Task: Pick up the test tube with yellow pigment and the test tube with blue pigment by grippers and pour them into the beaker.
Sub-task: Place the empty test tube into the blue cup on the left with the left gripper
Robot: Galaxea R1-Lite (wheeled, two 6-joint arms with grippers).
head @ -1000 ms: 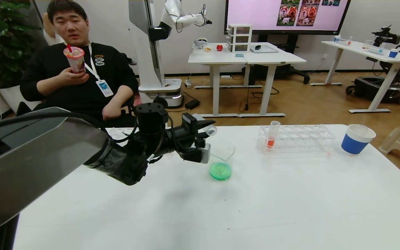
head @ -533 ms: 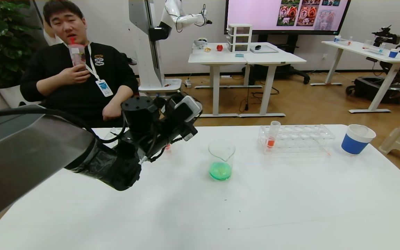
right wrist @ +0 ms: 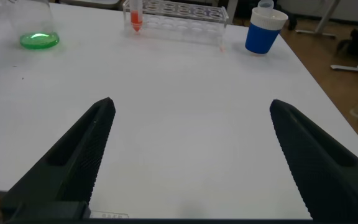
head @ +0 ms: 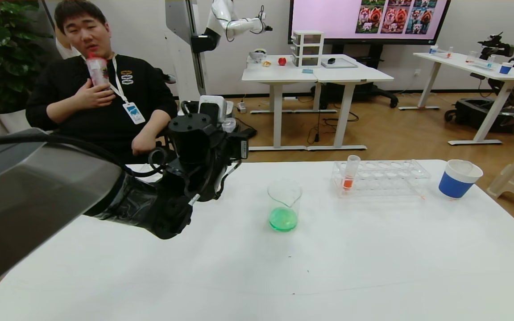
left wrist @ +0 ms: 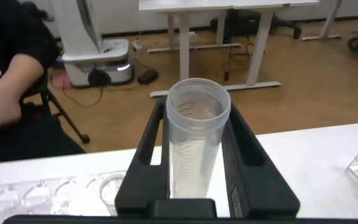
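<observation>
- the left hand (left wrist: 197,134) is up above the desk (head: 373,249) at its far left part, pinching an upright clear test tube (left wrist: 194,143) between its two black fingers (left wrist: 148,155); in the left wrist view the tube looks drained, so which pigment it held cannot be told.
- in the head view the left hand (head: 219,129) is mostly hidden behind its own black wrist, with only the tube's rim (head: 227,125) peeking out beside the white-grey box.
- the beaker (head: 284,205) stands on the desk to the right of and below the left hand, well apart from it, with green liquid in its bottom.
- a clear rack (head: 379,177) sits farther right, holding one tube with orange liquid (head: 350,173) at its left end.
- a blue paper cup (head: 458,179) stands right of the rack.
- the right hand (right wrist: 191,155) hovers low over the bare near side of the desk with its fingers spread wide and nothing between them; the beaker (right wrist: 37,25) is far ahead of it.
- another clear rack (left wrist: 48,193) lies on the desk beneath the left hand.
</observation>
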